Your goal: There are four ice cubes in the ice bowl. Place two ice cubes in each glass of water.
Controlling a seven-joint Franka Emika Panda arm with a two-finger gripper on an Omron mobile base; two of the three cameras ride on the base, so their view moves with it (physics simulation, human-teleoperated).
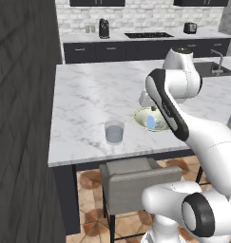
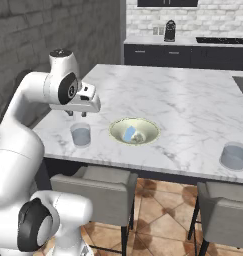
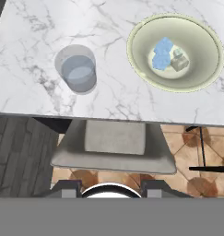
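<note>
Surveying: white marble island counter (image 2: 193, 100), grey-veined, smooth, with a straight front edge.
Ice bowl (image 3: 210, 41): wide, shallow and round, pale yellow-green rim, lighter whitish inside; it sits on the counter near the front edge.
Ice cubes (image 3: 162, 54): small, pale blue, translucent blocks clustered at the bottom of the bowl; their count cannot be told.
Near glass of water (image 3: 77, 70): short clear cylinder, grey-blue tint, upright on the marble, beside the bowl and apart from it.
Far glass of water (image 2: 234, 155): same shape and tint, well apart on the bowl's other side, close to the counter edge.
Gripper (image 2: 76, 114): hangs high near the counter's front edge, between the near glass and the bowl, short dark tips pointing down; jaws stand partly apart with nothing seen between them.
Stools (image 3: 114, 144): grey, padded, boxy, tucked under the counter edge.
Floor (image 3: 187, 156): brown patterned tile.
</note>
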